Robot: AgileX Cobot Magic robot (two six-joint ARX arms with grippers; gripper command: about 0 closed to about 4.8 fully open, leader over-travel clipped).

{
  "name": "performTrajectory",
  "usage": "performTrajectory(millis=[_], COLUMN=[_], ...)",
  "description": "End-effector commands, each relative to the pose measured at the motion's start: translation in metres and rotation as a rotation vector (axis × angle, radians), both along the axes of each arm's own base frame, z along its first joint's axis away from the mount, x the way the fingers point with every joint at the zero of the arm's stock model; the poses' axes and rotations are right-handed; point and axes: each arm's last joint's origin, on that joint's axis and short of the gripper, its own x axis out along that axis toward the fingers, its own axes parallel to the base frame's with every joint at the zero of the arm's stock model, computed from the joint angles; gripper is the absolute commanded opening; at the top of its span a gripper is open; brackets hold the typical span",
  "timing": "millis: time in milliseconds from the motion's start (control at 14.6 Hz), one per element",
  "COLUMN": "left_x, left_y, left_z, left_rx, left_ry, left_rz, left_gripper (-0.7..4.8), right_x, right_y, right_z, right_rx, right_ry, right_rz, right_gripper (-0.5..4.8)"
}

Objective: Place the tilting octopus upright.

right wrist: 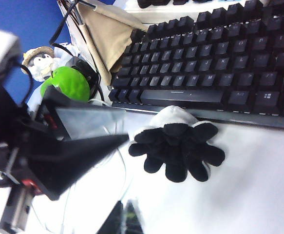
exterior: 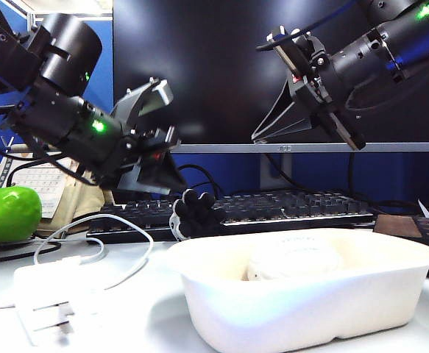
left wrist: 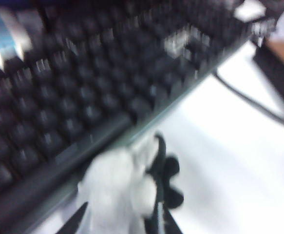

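The small plush octopus (right wrist: pixel 177 141) looks soft and matt, its white cloth head fuzzy and its black knobbly tentacles velvety. At its twelve o'clock the black plastic keyboard (right wrist: pixel 215 63) has smooth, faintly sheened keycaps. The white oblong tub (exterior: pixel 302 294) looks like matt, slightly grainy foam. The green apple (exterior: pixel 8 213) is matt. The left gripper (exterior: pixel 159 140) and right gripper (exterior: pixel 302 118) are matt black plastic with bare metal brackets.

Small white-headed octopus (right wrist: pixel 177 146) tipped over against the keyboard's (right wrist: pixel 215 58) front edge, black tentacles splayed outward
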Motion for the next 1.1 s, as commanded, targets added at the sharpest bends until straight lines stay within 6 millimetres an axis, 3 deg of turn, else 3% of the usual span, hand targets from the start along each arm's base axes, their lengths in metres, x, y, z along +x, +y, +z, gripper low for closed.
performTrajectory(millis=[69,480,754,1097], left_x=[0.001,-0.011,-0.008,-0.009], left_y=[-0.001,-0.021,-0.019,-0.022], left_z=[0.003,-0.002,-0.008,0.005], left_rx=[-0.038,-0.045,0.039,0.004], left_ry=[0.017,0.044,0.006,-0.067], left_rz=[0.0,-0.096,-0.009,-0.003], left_gripper=[1.83,1.83,1.83,1.83], right_x=[0.0,0.0,0.0,-0.001], right_y=[0.001,0.001,0.001,0.0], right_z=[0.003,0.003,0.003,0.001], right_rx=[0.005,0.005,0.005,-0.012], right_ry=[-0.02,-0.019,-0.016,-0.01], right_rz=[0.002,0.002,0.005,0.009], right_gripper=[-0.06,-0.06,-0.06,-0.06])
